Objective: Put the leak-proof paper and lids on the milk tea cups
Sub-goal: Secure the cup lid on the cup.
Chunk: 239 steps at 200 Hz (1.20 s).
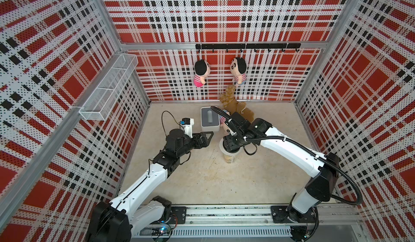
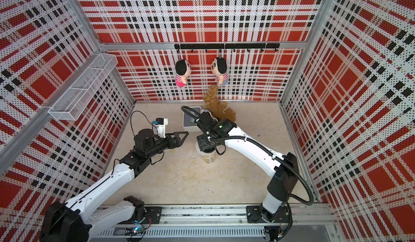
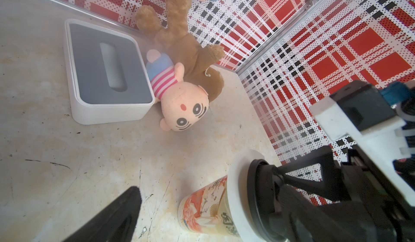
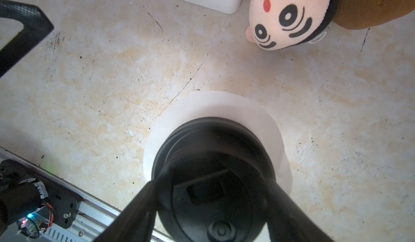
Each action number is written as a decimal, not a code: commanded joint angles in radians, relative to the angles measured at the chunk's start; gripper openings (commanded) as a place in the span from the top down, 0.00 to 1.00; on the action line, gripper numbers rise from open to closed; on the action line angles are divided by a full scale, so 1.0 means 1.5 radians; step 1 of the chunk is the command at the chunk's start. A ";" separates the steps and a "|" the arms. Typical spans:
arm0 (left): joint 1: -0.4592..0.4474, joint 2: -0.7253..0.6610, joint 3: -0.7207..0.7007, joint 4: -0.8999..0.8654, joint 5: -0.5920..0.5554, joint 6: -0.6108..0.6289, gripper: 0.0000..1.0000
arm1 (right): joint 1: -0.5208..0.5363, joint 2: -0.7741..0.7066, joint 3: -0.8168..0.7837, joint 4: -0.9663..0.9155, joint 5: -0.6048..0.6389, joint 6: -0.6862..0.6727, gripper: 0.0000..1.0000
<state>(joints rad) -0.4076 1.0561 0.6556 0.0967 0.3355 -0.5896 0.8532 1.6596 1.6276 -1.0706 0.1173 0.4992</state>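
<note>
The milk tea cup point(image 1: 229, 158) point(image 2: 208, 157) point(image 3: 205, 209) stands upright mid-table, cream with orange print. The leak-proof paper point(image 3: 235, 182) point(image 4: 215, 106) lies across its mouth, and its white edge sticks out all round. A black round lid point(image 3: 261, 198) point(image 4: 213, 162) sits on the paper. From above, my right gripper point(image 1: 231, 146) point(image 4: 214, 182) is shut on the lid, one finger on each side. My left gripper point(image 1: 203, 139) point(image 2: 179, 138) hangs open and empty to the left of the cup, apart from it. Both of its fingers point(image 3: 121, 214) show in the left wrist view.
A white box with a grey slotted top point(image 1: 210, 120) stands behind the cup. A striped plush doll point(image 3: 182, 108) and a brown teddy point(image 1: 235, 107) lie beside the box. Two dolls hang from the hook rail point(image 1: 247, 46). A wire basket point(image 1: 107, 88) hangs on the left wall.
</note>
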 commanded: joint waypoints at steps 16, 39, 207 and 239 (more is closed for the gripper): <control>-0.007 0.001 -0.005 0.005 0.003 0.010 0.00 | -0.004 0.012 -0.013 0.017 -0.005 -0.005 0.49; -0.007 -0.002 -0.004 -0.006 0.003 0.015 0.00 | -0.007 0.013 -0.021 0.022 -0.009 -0.006 0.49; -0.123 0.177 0.098 -0.005 0.027 0.103 0.02 | -0.016 -0.075 -0.231 0.152 -0.029 0.009 0.49; -0.137 0.212 0.097 -0.015 0.035 0.119 0.01 | -0.015 -0.098 -0.290 0.209 -0.037 0.000 0.48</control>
<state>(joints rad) -0.5777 1.3407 0.7887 0.0898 0.3405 -0.4633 0.8349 1.4784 1.2957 -0.7376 0.1055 0.4900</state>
